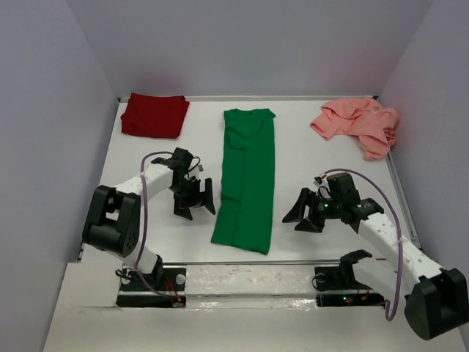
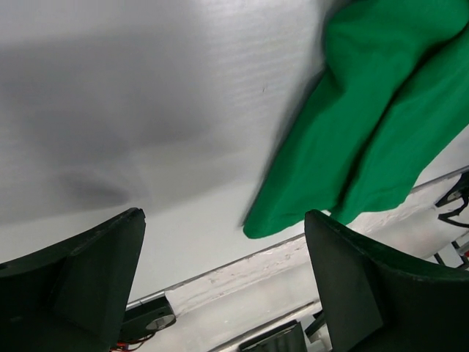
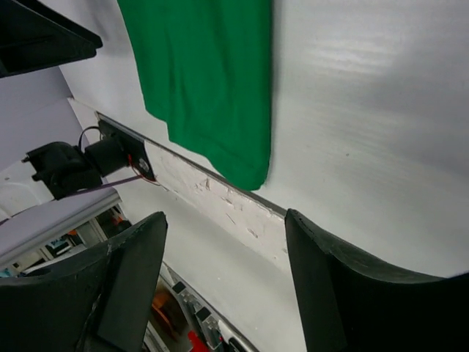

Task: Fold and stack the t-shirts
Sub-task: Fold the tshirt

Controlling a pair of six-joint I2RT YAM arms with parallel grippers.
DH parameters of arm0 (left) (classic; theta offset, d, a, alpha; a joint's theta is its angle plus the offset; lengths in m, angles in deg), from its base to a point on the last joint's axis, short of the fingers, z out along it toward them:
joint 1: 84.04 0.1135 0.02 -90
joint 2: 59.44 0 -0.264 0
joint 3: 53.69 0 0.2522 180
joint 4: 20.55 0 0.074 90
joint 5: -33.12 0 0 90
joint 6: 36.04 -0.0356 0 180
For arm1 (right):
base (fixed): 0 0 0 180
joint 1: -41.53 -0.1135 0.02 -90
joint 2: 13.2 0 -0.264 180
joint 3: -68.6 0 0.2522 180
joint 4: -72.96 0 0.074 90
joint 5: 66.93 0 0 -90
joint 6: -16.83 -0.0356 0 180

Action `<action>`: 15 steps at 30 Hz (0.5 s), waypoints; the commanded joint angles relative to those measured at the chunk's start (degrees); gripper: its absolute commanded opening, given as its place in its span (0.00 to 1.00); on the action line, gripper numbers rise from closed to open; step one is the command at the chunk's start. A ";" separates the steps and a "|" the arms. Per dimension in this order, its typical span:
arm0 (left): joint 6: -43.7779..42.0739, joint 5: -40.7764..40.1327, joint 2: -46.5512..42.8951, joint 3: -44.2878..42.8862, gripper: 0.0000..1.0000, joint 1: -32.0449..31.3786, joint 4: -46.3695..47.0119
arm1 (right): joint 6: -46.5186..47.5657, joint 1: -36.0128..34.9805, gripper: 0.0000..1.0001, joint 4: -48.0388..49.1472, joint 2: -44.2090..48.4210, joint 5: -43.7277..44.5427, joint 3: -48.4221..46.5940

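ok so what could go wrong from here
The near end of the green t-shirt lies by the front edge of the table; a pull toward the arms could drag it off.
The open left gripper and right gripper flank it; grabbing only the top layer might undo its fold.

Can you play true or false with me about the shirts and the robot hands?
1. The green t-shirt lies in a long strip in the middle of the table. True.
2. The red t-shirt lies on top of the green one. False: the red t-shirt lies by itself in the far left corner.
3. The pink t-shirt is folded neatly. False: the pink t-shirt is crumpled up in the far right corner.
4. The left gripper and the right gripper are both open and hold nothing. True.
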 commanded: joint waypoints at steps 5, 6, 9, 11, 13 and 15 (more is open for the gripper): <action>2.69 -0.21 -8.80 11.02 0.99 -2.70 4.50 | -15.72 -11.65 0.70 3.96 9.61 6.78 9.30; 3.39 -0.04 -9.15 11.72 0.99 -3.40 5.04 | -16.52 -14.09 0.69 4.92 9.70 7.39 9.66; 4.89 -0.56 -8.11 13.04 0.99 -6.47 5.92 | -18.72 -17.80 0.69 7.82 7.26 9.77 10.10; 5.51 -0.74 -7.75 13.22 0.99 -8.05 6.27 | -19.52 -20.70 0.69 10.11 4.97 10.82 10.45; 6.56 -0.82 -8.19 13.75 0.99 -8.76 7.24 | -19.43 -22.11 0.69 13.18 1.10 11.53 10.11; 7.18 -0.91 -8.45 13.92 0.99 -9.38 7.94 | -20.22 -24.13 0.69 15.64 -1.01 12.67 10.80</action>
